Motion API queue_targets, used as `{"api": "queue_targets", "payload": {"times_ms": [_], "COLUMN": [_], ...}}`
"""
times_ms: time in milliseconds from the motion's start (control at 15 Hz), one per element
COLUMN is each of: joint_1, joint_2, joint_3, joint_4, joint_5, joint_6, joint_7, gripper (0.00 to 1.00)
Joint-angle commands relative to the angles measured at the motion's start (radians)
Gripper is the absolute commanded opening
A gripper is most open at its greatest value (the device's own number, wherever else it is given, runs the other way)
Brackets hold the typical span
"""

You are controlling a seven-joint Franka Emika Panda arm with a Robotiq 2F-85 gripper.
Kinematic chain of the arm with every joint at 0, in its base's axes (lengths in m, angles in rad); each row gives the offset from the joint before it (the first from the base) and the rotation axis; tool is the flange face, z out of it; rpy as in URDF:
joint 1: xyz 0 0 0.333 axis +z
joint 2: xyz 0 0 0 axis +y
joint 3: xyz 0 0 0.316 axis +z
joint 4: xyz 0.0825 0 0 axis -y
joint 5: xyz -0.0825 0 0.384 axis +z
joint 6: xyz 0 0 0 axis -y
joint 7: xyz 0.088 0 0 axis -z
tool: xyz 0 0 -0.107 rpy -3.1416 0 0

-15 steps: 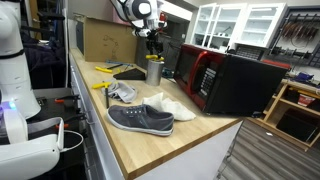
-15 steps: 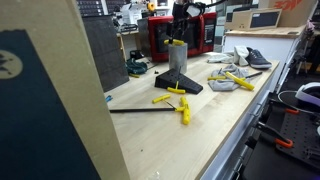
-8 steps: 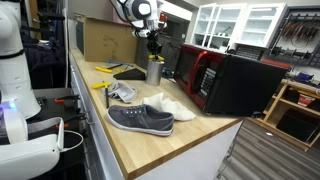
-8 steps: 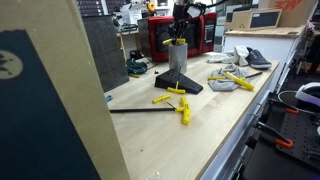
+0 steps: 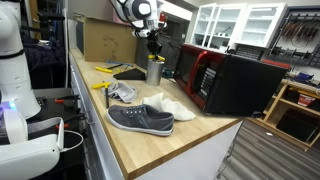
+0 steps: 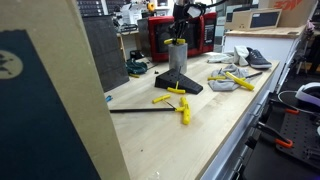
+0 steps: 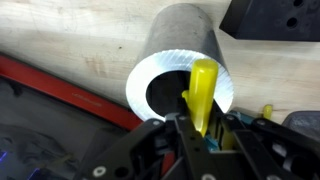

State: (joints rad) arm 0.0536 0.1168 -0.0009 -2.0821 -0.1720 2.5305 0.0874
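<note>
A grey metal cup (image 5: 154, 72) (image 6: 178, 60) stands upright on the wooden counter, beside a black wedge (image 6: 180, 86). In the wrist view I look down into its open mouth (image 7: 150, 78). A yellow stick-like tool (image 7: 204, 92) stands in the cup and leans on the rim. My gripper (image 7: 205, 135) hangs straight above the cup (image 5: 153, 52) (image 6: 178, 38), with its black fingers (image 7: 178, 140) shut on the upper end of the yellow tool.
A grey shoe (image 5: 140, 120) and a white cloth (image 5: 172, 106) lie nearer the counter's front. A red-and-black microwave (image 5: 225, 80) stands beside the cup and a cardboard box (image 5: 105, 40) behind it. Yellow tools (image 6: 180, 102) and a black rod (image 6: 135, 110) lie on the counter.
The arm has stayed above the cup. The fingers have drawn together onto the yellow tool.
</note>
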Motion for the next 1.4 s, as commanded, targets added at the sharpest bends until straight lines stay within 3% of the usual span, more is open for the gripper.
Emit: {"api": "queue_targets", "payload": {"times_ms": [0, 667, 1333], "joint_1": [0.009, 0.016, 0.048], "joint_2": [-0.06, -0.223, -0.465], "joint_3": [0.002, 0.048, 0.054], "joint_4": [-0.013, -0.072, -0.184], "joint_5": [-0.078, -0.221, -0.118], "joint_6": [-0.043, 0.007, 0.067], "joint_7": [0.011, -0.033, -0.261], "gripper": [0.06, 0.06, 0.06]}}
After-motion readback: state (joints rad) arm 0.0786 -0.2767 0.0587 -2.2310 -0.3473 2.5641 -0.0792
